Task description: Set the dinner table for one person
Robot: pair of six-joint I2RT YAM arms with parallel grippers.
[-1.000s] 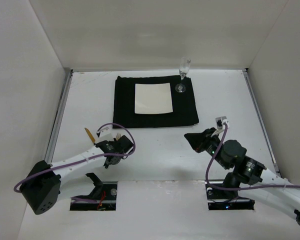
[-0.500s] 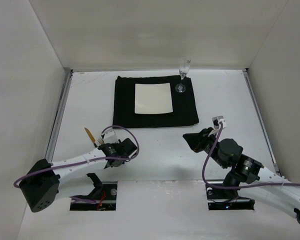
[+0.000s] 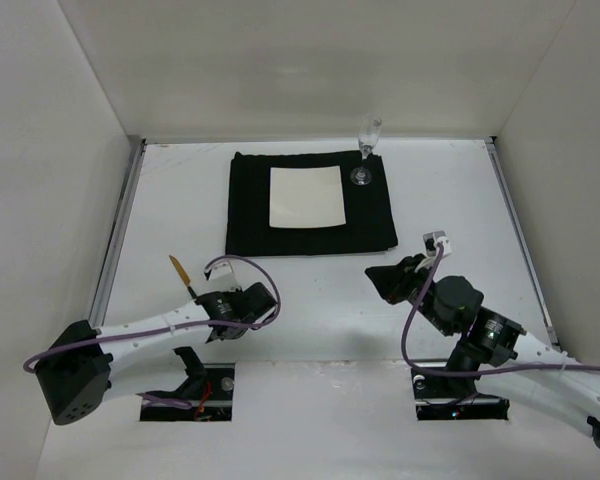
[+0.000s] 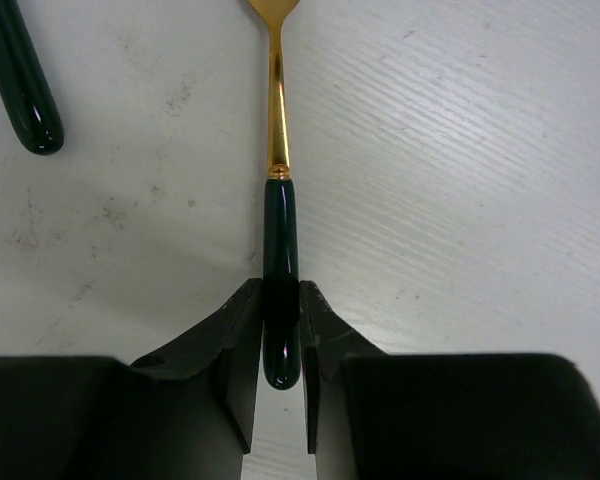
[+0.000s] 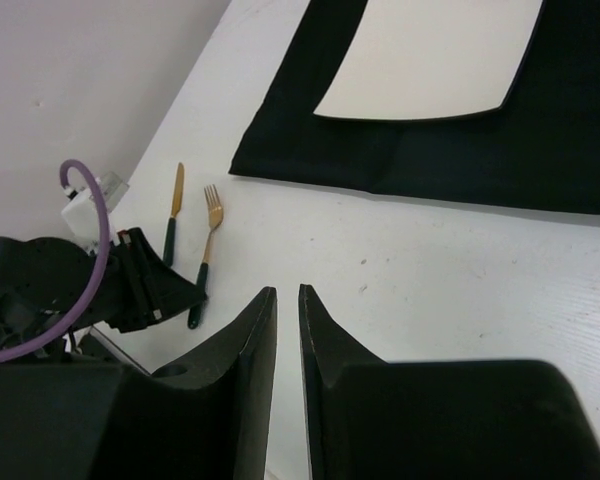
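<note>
A gold fork (image 4: 280,220) with a glossy dark green handle is seen on the matte white tabletop (image 4: 460,150). A black mat (image 3: 250,210) is topped by a plain cream plate (image 3: 306,196). A purple cable (image 5: 103,235) is noted.

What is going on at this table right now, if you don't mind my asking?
The left gripper is clamped on the green handle of the fork, which seems to lie on the dinner table beside the knife. The right gripper hovers empty, fingers nearly together. On the black mat sit a square plate and a glass; no cutlery is on the mat yet.
</note>
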